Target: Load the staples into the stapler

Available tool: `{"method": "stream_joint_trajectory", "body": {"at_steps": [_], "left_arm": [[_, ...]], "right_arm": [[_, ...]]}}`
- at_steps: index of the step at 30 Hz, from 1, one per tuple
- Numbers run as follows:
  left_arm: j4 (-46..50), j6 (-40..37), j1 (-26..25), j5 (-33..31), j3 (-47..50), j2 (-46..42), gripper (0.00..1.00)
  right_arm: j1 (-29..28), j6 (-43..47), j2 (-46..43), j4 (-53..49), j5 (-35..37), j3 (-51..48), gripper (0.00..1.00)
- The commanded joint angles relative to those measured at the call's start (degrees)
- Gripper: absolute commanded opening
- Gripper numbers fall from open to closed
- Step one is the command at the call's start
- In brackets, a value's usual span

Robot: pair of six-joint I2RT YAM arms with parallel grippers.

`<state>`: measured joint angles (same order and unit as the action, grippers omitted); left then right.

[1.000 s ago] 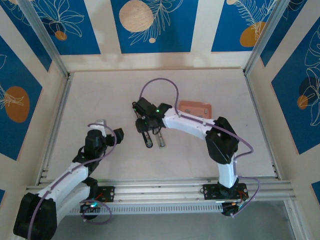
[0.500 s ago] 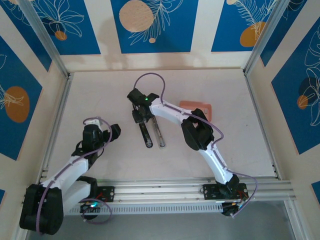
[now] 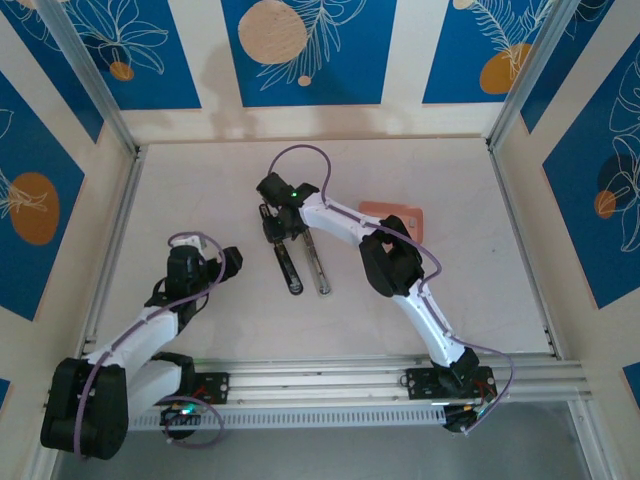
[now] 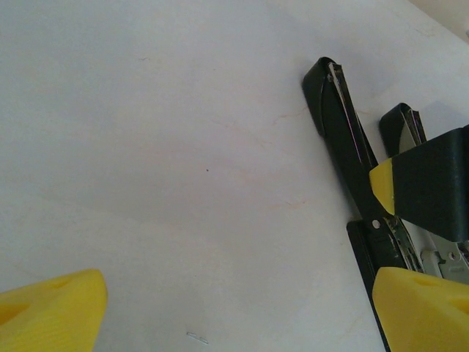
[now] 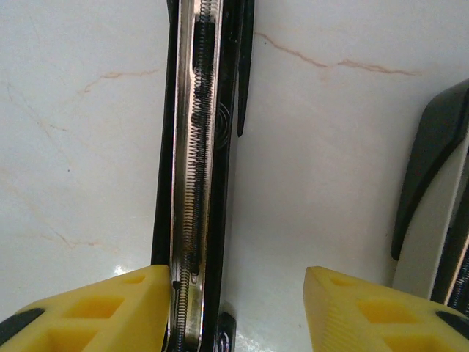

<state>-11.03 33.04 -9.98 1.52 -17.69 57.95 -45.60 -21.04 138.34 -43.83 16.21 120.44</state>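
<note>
Pale table (image 3: 200, 200): opened stapler (image 3: 291, 272) lying centre, salmon tray (image 3: 400, 212) right.

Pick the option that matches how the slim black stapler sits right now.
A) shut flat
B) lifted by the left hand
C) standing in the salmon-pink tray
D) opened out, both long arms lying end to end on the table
D: the slim black stapler lies opened out, its two long arms end to end in a line, and the silvery inner rail faces up.
</note>
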Motion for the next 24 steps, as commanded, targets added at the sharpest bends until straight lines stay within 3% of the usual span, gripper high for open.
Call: {"method": "stream_joint_trajectory", "body": {"at_steps": [1, 15, 24], "left_arm": [[0.5, -0.3, 0.7, 1.2, -2.1, 0.2, 0.93], [2.7, 2.2, 0.7, 2.4, -2.6, -0.7, 0.93], [3.5, 3.2, 0.8, 2.9, -2.7, -0.9, 0.93]], "right_arm": [[0.1, 0.9, 1.7, -0.4, -1.8, 1.4, 0.51], [-2.4, 2.7, -7.3, 5.7, 1.3, -4.1, 0.51], [-2.3, 3.4, 0.0, 0.7, 2.3, 3.5, 0.52]]}}
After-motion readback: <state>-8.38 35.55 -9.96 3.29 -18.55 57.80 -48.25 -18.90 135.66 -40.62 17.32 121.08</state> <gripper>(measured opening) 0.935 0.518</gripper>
